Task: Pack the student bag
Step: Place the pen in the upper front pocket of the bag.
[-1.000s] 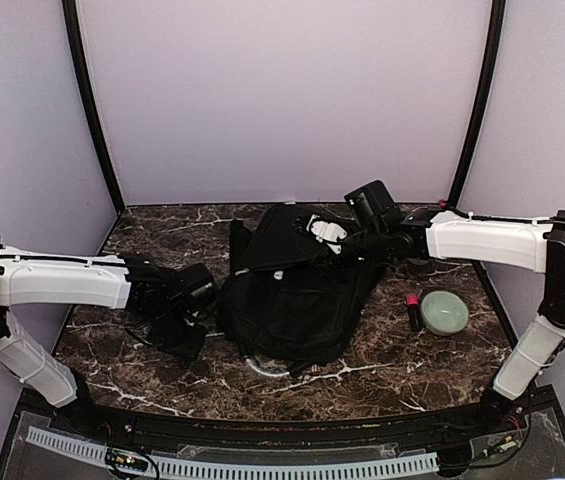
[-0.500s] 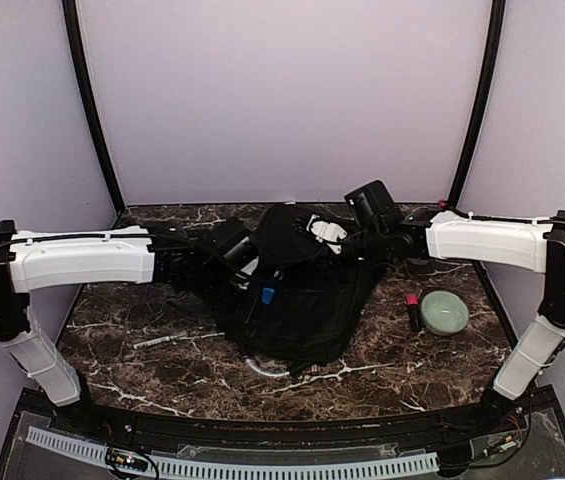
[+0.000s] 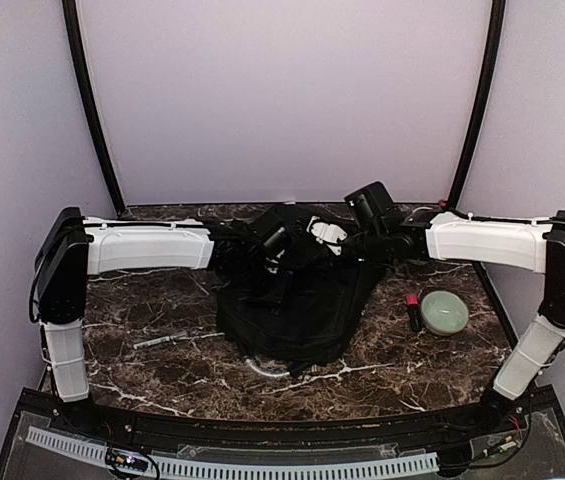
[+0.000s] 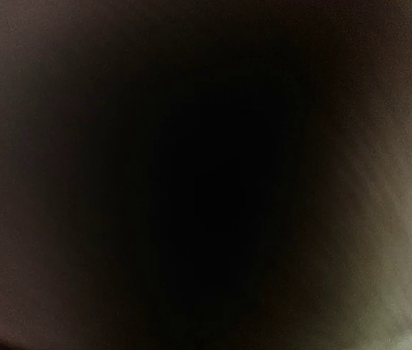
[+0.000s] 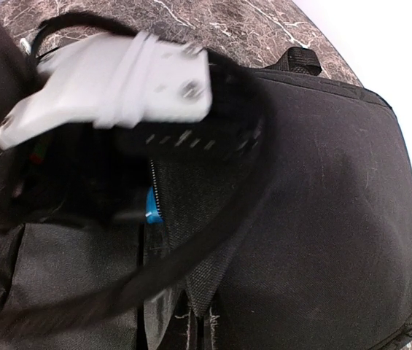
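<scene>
Black student bag [image 3: 297,310] sits centre of tabletop [image 3: 152,300]. Left pincer [image 3: 278,258] is buried in its mouth at 12 o'clock (wrist view all dark), jaw state unreadable. Right pincer [image 3: 336,242] is at the 1 o'clock rim, grip unclear too. Release deep, withdraw straight, don't snag fabric.

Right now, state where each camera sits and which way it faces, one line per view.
Top external: above and behind the bases, looking down at the table; both arms show, with the left end effector and right end effector at the student bag.
Left wrist: on the left arm; nearly black, so its aim cannot be told and no body part shows.
Right wrist: on the right arm, looking down onto the bag; a white end effector part shows upper left.
Shared: top external and right wrist both show the bag and the table.
</scene>
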